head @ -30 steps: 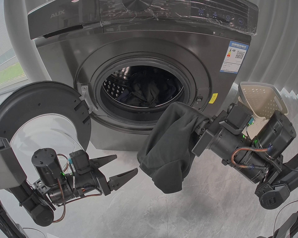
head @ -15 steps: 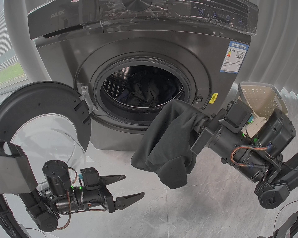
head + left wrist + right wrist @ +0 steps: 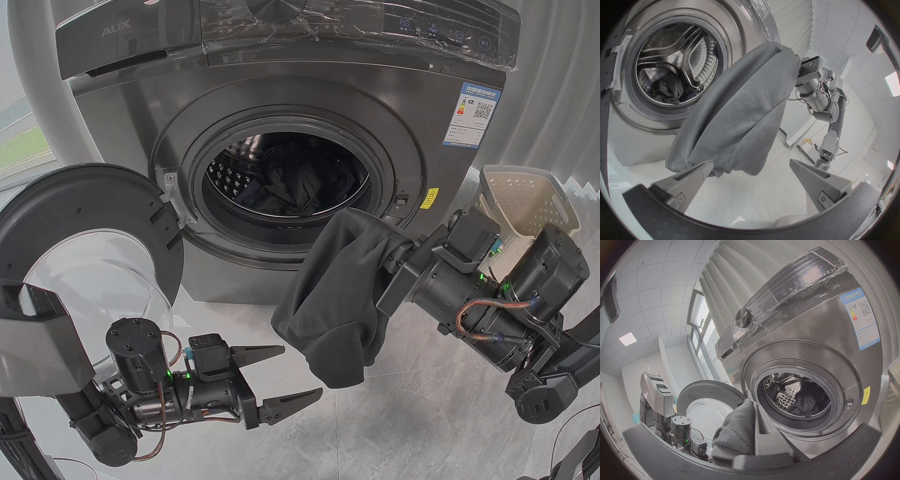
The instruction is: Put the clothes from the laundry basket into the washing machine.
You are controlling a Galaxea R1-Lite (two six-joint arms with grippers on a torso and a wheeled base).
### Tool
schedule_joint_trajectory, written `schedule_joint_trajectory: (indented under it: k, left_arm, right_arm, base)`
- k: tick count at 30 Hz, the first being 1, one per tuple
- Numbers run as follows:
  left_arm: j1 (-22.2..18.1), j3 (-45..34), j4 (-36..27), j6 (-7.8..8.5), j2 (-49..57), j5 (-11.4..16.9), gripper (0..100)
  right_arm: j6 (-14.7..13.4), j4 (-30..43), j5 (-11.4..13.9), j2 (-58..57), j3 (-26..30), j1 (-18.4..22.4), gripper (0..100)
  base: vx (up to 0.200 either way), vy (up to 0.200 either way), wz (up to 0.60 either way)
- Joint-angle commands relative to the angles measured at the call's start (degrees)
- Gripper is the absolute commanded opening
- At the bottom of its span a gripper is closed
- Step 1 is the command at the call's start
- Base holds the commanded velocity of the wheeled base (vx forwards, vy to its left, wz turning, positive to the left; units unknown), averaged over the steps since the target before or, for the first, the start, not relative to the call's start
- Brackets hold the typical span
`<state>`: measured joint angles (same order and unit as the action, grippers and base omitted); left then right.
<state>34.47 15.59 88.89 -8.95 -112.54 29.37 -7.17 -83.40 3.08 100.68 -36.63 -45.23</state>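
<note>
A dark grey garment (image 3: 337, 294) hangs from my right gripper (image 3: 395, 247), which is shut on its upper edge just below and right of the washing machine's open drum (image 3: 219, 178). Dark clothes (image 3: 300, 181) lie inside the drum. My left gripper (image 3: 295, 372) is open, low over the floor, its fingers pointing at the garment's hanging lower end without touching it. In the left wrist view the garment (image 3: 740, 106) hangs just beyond my open left gripper (image 3: 750, 162). In the right wrist view the cloth (image 3: 737, 430) bunches around one finger (image 3: 768, 433).
The round machine door (image 3: 81, 212) stands swung open at the left, close behind my left arm. A beige laundry basket (image 3: 528, 200) sits tilted on the floor to the right of the machine, behind my right arm. Grey tiled floor (image 3: 406, 425) lies in front.
My left gripper has dropped lower and moved right, toward the bottom of the hanging garment, staying open. My right gripper has shifted slightly left with the garment, which swings a little.
</note>
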Motion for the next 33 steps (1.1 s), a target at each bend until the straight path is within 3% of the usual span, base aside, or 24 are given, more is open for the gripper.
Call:
schedule_joint_trajectory:
  k: [1, 3, 4, 8, 15, 16, 20, 26, 33]
  left_arm:
    - [0.4, 4.0, 0.1, 1.04, -4.0, 0.0, 100]
    - [0.4, 4.0, 0.1, 1.04, -4.0, 0.0, 100]
    - [0.5, 6.6, 0.1, 2.09, -7.2, -0.2, 100]
    - [0.4, 11.0, 0.1, 3.41, -10.8, -0.8, 100]
    - [0.9, 15.5, 0.0, 3.32, -13.3, -1.9, 100]
    - [0.9, 15.5, 0.0, 3.32, -13.3, -1.9, 0]
    - [1.4, 18.6, 0.0, 3.32, -14.8, -4.1, 0]
    - [2.2, 19.2, 0.0, 3.06, -13.9, -4.5, 0]
    - [2.2, 13.2, 0.0, 3.32, -4.6, -4.1, 0]
  right_arm:
    - [0.0, 0.0, 0.0, 0.7, -0.3, 0.0, 0]
    - [0.0, 0.0, 0.0, 0.7, -0.3, 0.0, 0]
    - [0.0, 0.0, 0.0, 0.7, -0.4, -0.1, 0]
    - [0.0, 0.0, 0.0, 0.7, -0.5, -0.1, 0]
    - [0.0, -0.1, 0.0, 0.7, -0.5, -0.3, 0]
    - [0.0, -0.1, 0.0, 0.7, -0.5, -0.3, 0]
    - [-0.2, -0.1, -0.1, 0.7, -0.5, -0.9, 0]
    - [-0.3, -0.1, -0.1, 0.8, -0.5, -0.9, 0]
    - [-0.3, -0.1, -0.1, 0.9, -0.3, 0.1, 0]
  base:
    - [0.000, 0.000, 0.00]
    - [0.000, 0.000, 0.00]
    - [0.000, 0.000, 0.00]
    - [0.000, 0.000, 0.00]
    - [0.000, 0.000, 0.00]
    - [0.000, 0.000, 0.00]
    - [0.000, 0.000, 0.00]
    - [0.000, 0.000, 0.00]
    - [0.000, 0.000, 0.00]
